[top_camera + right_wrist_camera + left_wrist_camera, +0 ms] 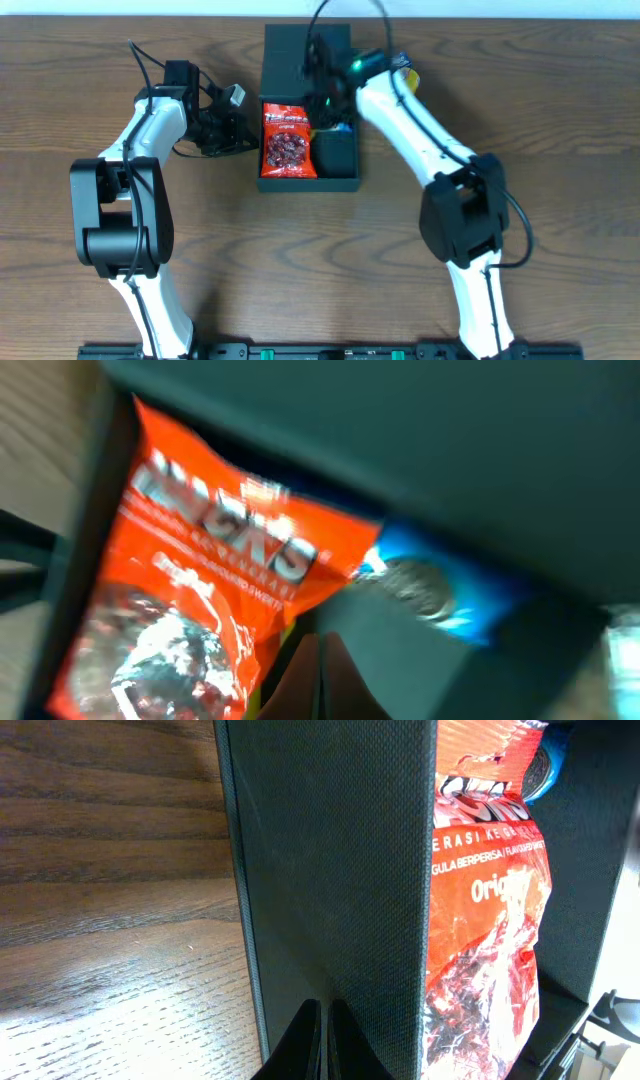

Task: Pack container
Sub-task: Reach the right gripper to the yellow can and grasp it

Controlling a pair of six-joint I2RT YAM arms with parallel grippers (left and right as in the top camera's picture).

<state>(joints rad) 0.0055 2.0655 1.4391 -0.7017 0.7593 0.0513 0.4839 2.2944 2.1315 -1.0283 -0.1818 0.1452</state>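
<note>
The container [338, 158], a dark box, stands at the table's middle back with its flap lid [285, 55] lying open behind it. A red snack packet [288, 140] lies in its left half, and a blue packet [345, 126] shows beside it under the right arm. My left gripper [240, 130] is shut and empty, its tips [325, 1040] against the container's outer left wall [330, 870]. Over the container's inside hangs my right gripper [325, 100], also shut [320, 680] with nothing in it, next to the red packet [190, 600] and near the blue packet [440, 590]. That view is blurred.
A small yellow and blue item [403, 68] lies on the wood just right of the container, partly behind the right arm. Both arm bases stand at the table's front edge. Bare wooden tabletop [110, 870] lies to the left of the container.
</note>
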